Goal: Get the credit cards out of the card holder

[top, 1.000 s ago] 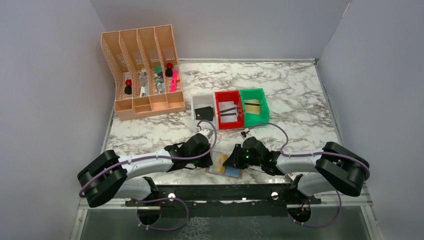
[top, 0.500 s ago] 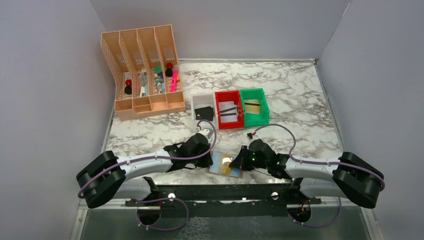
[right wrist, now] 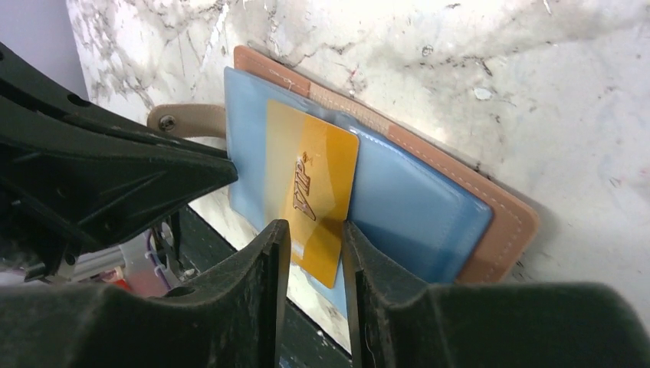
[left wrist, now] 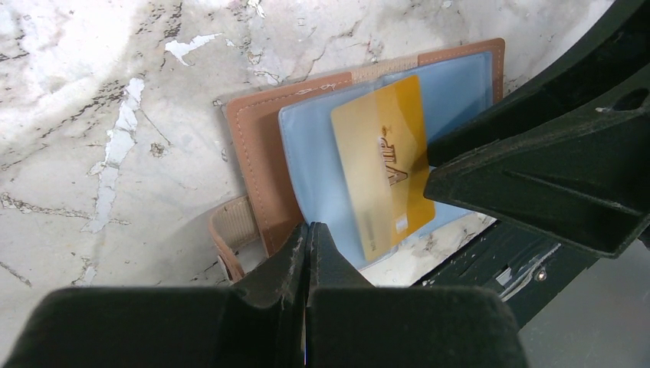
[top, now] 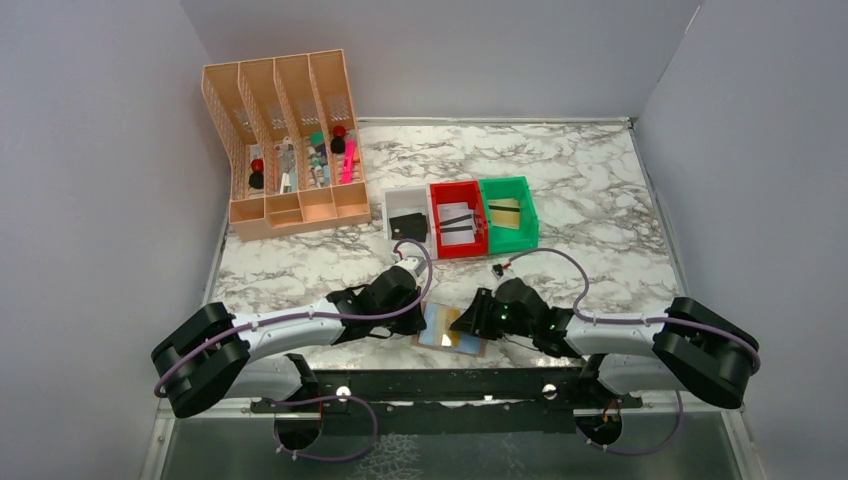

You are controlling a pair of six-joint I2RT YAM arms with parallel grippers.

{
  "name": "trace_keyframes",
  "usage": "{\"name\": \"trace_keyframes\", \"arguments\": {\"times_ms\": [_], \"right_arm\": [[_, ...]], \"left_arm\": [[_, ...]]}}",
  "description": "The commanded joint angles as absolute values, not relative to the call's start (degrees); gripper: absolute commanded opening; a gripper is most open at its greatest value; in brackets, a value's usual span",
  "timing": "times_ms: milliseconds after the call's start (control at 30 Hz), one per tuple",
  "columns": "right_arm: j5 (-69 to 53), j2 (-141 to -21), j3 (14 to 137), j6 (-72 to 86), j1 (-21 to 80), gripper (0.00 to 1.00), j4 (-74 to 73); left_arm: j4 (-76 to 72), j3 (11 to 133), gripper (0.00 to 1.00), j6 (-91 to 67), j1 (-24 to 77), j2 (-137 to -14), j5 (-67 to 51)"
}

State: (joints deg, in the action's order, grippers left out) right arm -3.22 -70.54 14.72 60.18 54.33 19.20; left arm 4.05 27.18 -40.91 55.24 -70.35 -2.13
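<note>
Two robot arms meet over an open card holder at the near edge of a marble table. From overhead it is a small brown-and-blue patch between the grippers, its contents hard to read.

The wrist cameras fill in the rest. The right wrist view shows a gold credit card marked "VIP" lying slanted on the holder's pale blue inner face. Its near end sits in the gap of the right gripper, whose fingers stand apart; whether they touch the card cannot be told. The left wrist view shows the left gripper with fingers pressed together, tips at the holder's near edge beside a tan strap.

Only the overhead view takes in the containers. Three small bins stand in a row at mid-table:
- The white bin on the left holds a dark flat item.
- The red bin in the middle holds cards with dark stripes.
- The green bin on the right holds a tan-gold card.

A peach desk organiser at the far left holds assorted small items
</note>
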Motion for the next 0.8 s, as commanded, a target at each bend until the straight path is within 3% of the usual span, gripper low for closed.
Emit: {"name": "trace_keyframes", "arguments": {"times_ms": [0,333,667,767], "right_arm": [[-2.1,-74.4,14.9,60.4,54.6,0.34,21.8],[-2.5,-73.5,16.0,58.8,54.6,0.04,20.2],[-0.2,-66.6,14.8,57.6,54.6,0.02,13.8],[-0.6,-67.3,14.9,57.7,54.6,0.08,13.8]], "left_arm": [[3.6,27.7,0.00,-40.8,55.5,-70.2,-2.8],[3.8,27.9,0.00,-40.5,55.5,-70.5,-2.9],[4.1,27.4,0.01,-40.6,55.5,-68.1,-2.3],[4.4,27.9,0.30,-40.5,55.6,-67.6,-2.4]]}}
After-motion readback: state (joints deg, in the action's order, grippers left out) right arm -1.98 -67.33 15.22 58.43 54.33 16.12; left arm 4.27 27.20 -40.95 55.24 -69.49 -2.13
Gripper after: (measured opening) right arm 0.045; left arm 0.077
